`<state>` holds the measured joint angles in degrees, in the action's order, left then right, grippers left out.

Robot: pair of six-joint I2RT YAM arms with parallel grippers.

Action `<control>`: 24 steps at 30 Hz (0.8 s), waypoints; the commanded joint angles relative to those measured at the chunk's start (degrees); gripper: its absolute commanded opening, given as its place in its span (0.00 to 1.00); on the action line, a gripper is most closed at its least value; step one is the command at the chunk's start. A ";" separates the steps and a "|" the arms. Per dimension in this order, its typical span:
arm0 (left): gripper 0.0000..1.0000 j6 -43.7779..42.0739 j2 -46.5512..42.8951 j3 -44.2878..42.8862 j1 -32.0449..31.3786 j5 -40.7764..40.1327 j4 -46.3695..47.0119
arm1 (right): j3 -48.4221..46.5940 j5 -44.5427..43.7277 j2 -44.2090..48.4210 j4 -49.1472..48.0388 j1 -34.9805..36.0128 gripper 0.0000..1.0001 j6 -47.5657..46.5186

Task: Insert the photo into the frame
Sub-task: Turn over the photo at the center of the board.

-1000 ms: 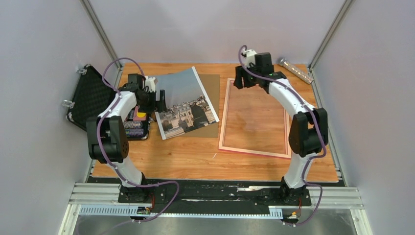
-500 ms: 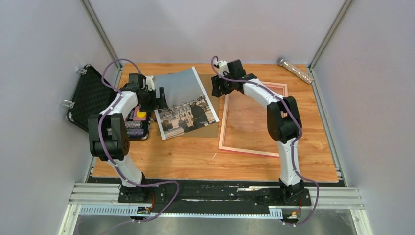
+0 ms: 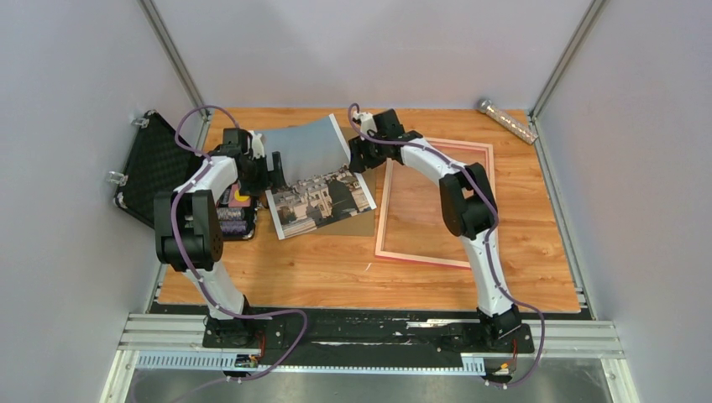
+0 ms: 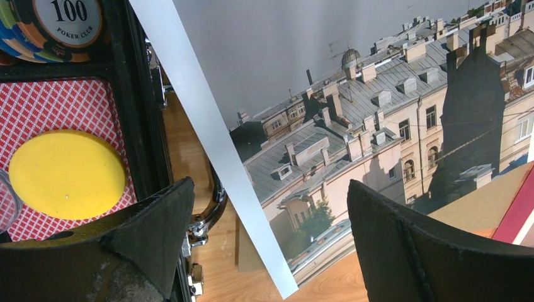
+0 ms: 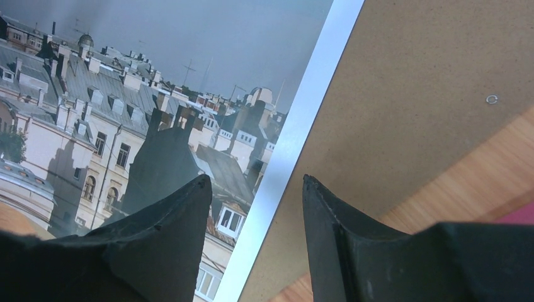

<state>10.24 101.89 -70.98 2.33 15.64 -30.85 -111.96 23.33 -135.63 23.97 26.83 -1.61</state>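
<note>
The photo (image 3: 315,178), a city-rooftop print with a white border, lies tilted at the table's back middle on a brown backing board (image 3: 363,220). To its right the pink frame (image 3: 430,259) lies flat. My left gripper (image 3: 274,165) hangs over the photo's left edge. In the left wrist view the left gripper (image 4: 269,189) is open wide, with the photo (image 4: 352,94) and its white border below the gap. My right gripper (image 3: 358,159) is over the photo's right edge. It (image 5: 257,182) stands open, and the border of the photo (image 5: 157,94) runs beneath, between its fingers.
An open black case (image 3: 155,168) with poker chips stands at the left; a yellow chip (image 4: 66,173) and the case's rim sit right beside my left finger. A clear bar (image 3: 508,122) lies at the back right. The backing board (image 5: 409,94) shows beside the photo.
My right arm has swung left from above the frame's far edge to the photo's right edge. The left arm has barely moved. The photo's far edge looks slightly more bowed.
</note>
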 commanded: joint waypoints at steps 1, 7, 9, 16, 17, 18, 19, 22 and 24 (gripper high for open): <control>0.98 1.08 0.07 -0.06 0.05 -0.57 0.61 | -3.77 1.58 -1.83 -1.20 0.29 0.54 1.26; 0.99 1.19 0.36 0.04 0.05 -0.14 1.09 | -3.96 0.85 -2.39 -1.18 0.24 0.54 2.97; 0.99 1.17 0.62 0.05 0.05 -0.14 1.27 | -4.03 0.92 -2.67 -1.20 0.24 0.54 2.96; 0.99 1.70 1.90 0.16 0.05 0.64 2.11 | -4.92 1.74 -3.91 -1.07 0.24 0.54 3.58; 0.99 1.75 2.00 0.11 0.05 0.78 2.15 | -5.05 1.92 -4.05 -1.03 0.26 0.54 3.61; 0.99 1.85 2.22 0.07 0.05 0.88 2.43 | -5.15 2.16 -4.19 -0.96 0.25 0.54 3.66; 0.99 1.92 2.36 0.06 0.05 0.93 2.58 | -5.19 2.30 -4.39 -0.88 0.24 0.54 3.70; 0.99 2.24 2.81 0.01 -0.03 1.46 3.36 | -5.28 2.90 -4.84 -0.67 0.22 0.54 4.01; 0.99 2.50 3.21 -0.03 -0.04 2.12 3.82 | -5.31 3.69 -5.27 -0.60 0.24 0.54 4.48</control>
<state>11.33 104.40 -70.96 2.33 16.27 -29.67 -114.87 24.67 -139.52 23.86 26.83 1.48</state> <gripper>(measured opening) 0.990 0.538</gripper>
